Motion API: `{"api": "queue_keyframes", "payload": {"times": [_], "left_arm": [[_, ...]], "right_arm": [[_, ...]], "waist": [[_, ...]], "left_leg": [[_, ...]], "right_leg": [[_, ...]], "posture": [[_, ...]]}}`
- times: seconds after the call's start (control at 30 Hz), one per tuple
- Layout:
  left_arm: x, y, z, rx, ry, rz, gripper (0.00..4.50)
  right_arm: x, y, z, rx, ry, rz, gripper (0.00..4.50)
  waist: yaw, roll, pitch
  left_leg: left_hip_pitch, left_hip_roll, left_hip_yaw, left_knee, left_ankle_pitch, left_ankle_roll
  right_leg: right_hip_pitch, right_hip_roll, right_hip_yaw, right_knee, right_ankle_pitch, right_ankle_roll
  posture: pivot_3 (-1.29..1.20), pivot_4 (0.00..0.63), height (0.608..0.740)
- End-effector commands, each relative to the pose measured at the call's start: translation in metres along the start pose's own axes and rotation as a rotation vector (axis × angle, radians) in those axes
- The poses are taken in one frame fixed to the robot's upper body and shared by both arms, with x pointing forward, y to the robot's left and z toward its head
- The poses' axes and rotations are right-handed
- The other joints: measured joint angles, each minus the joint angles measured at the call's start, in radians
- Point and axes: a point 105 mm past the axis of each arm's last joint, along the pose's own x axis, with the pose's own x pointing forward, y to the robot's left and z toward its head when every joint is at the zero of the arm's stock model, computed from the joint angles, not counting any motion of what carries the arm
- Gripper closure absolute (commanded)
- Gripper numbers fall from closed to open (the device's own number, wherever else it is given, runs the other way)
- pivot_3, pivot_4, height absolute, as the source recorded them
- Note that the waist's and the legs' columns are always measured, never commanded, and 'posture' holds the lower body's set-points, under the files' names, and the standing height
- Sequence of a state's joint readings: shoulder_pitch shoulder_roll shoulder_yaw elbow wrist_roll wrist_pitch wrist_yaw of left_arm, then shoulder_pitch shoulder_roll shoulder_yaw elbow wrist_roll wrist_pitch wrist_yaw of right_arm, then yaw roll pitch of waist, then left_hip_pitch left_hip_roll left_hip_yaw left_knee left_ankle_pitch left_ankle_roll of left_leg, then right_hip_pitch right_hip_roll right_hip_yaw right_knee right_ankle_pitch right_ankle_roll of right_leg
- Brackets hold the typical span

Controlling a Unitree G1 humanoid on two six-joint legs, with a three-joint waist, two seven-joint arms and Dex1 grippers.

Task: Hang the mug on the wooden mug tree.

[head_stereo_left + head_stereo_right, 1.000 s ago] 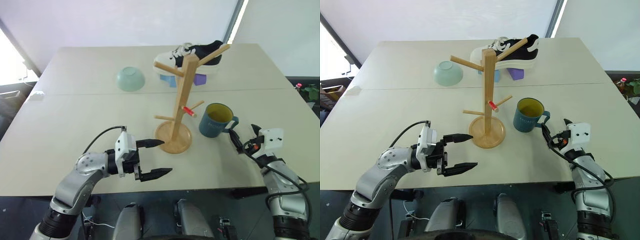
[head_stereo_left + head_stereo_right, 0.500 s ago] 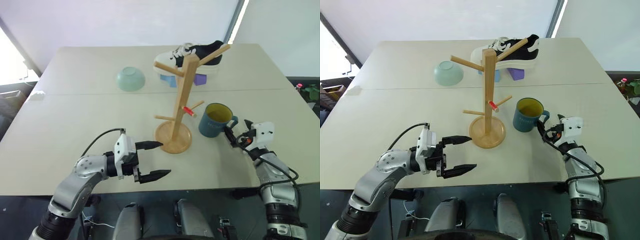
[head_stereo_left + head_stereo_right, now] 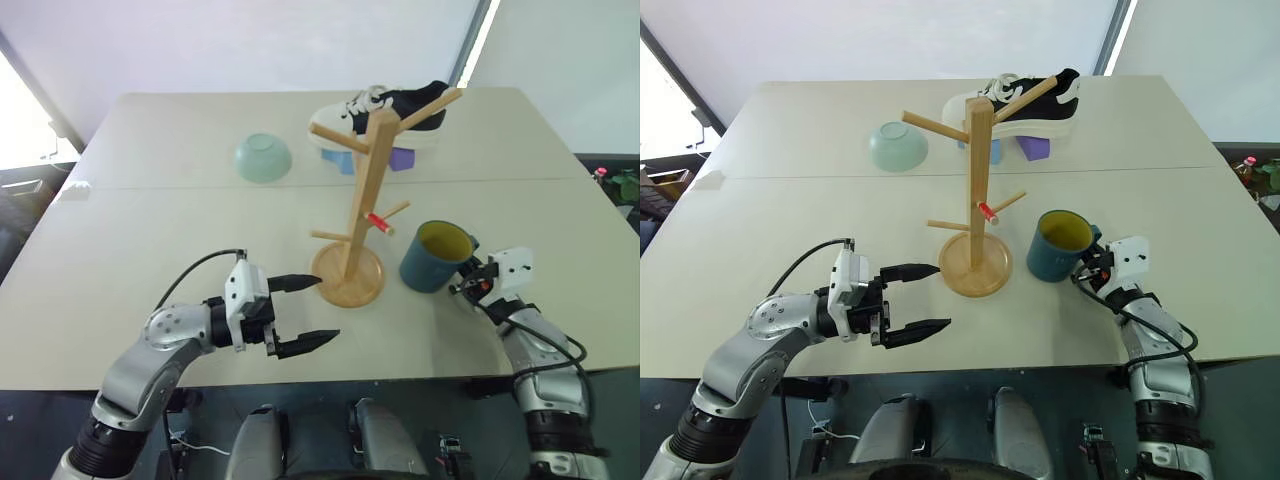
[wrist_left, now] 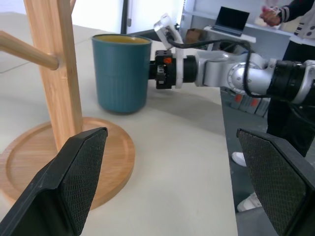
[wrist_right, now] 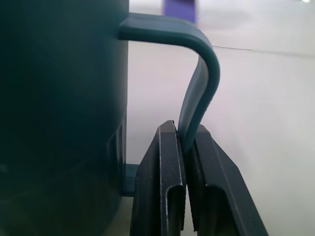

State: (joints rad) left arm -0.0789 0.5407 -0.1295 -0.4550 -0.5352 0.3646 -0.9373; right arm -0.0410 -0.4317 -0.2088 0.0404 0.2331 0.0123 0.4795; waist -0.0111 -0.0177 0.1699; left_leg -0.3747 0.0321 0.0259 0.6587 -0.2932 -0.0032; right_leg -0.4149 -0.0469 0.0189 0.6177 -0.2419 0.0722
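The dark teal mug (image 3: pixel 432 257) with a yellow-green inside stands on the table, to the right of the wooden mug tree (image 3: pixel 362 190). My right gripper (image 5: pixel 189 135) is shut on the mug's loop handle (image 5: pixel 199 88), its fingers clamping the lower part of the loop. In the head view that gripper (image 3: pixel 468 283) sits at the mug's right side. The mug tree stands upright on its round base, a small red tag on one peg. My left gripper (image 3: pixel 328 308) hovers open just left of the tree's base, pointing right, with nothing between its fingers.
A pale green bowl (image 3: pixel 263 158) lies upside down at the back left. A black-and-white shoe (image 3: pixel 385 110) rests on blue and purple blocks behind the tree. The table's front edge (image 3: pixel 400 368) runs just below both hands. A person (image 4: pixel 295 14) is far in the background.
My right gripper moved left onto the mug's handle and shut on it from wide open. The mug shifted a little toward the front edge. The left arm stayed put.
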Motion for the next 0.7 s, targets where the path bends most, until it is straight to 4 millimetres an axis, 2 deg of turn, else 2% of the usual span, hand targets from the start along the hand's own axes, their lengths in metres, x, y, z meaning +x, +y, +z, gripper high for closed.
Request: {"api": "queue_keyframes", "payload": {"times": [0.03,0.13,0.23,0.5,0.7], "left_arm": [[-0.008,0.009,0.011,0.053,-0.015,0.036,0.0],[-0.012,0.015,0.011,0.056,-0.009,0.044,0.0],[-0.013,0.024,0.011,0.058,-0.005,0.042,0.0],[-0.019,0.044,0.013,0.061,-0.016,0.054,0.0],[-0.026,0.053,0.03,0.043,-0.08,0.059,0.0]], "right_arm": [[-0.019,0.023,0.04,-0.293,-0.049,0.175,4.45],[-0.037,0.045,0.056,-0.454,-0.034,0.321,4.45],[-0.047,0.067,0.091,-0.53,-0.081,0.402,4.45],[-0.043,0.095,0.137,-0.542,-0.157,0.405,4.45],[-0.039,0.104,0.155,-0.52,-0.19,0.384,4.45]], "waist": [[0.001,0.001,0.0],[0.0,0.001,0.0],[-0.003,0.0,0.001],[0.0,-0.001,0.001],[0.001,-0.002,0.001]], "left_leg": [[0.0,0.0,0.0,0.0,0.0,0.0],[0.0,0.0,0.0,0.0,0.0,0.0],[0.001,0.0,0.0,0.001,0.0,0.0],[0.0,0.0,-0.001,0.003,0.0,0.0],[-0.003,0.0,-0.001,0.003,0.0,0.0]], "right_leg": [[0.0,0.0,0.0,0.0,0.0,0.0],[0.0,0.0,0.0,0.0,0.0,0.0],[0.0,0.001,0.0,0.0,0.0,0.001],[0.0,0.001,-0.001,0.0,0.0,0.0],[-0.001,0.0,-0.001,-0.001,0.0,0.0]], "posture": [[0.0,0.15,0.74],[0.0,0.15,0.74],[0.0,0.15,0.74],[0.0,0.15,0.74],[0.0,0.15,0.74]]}}
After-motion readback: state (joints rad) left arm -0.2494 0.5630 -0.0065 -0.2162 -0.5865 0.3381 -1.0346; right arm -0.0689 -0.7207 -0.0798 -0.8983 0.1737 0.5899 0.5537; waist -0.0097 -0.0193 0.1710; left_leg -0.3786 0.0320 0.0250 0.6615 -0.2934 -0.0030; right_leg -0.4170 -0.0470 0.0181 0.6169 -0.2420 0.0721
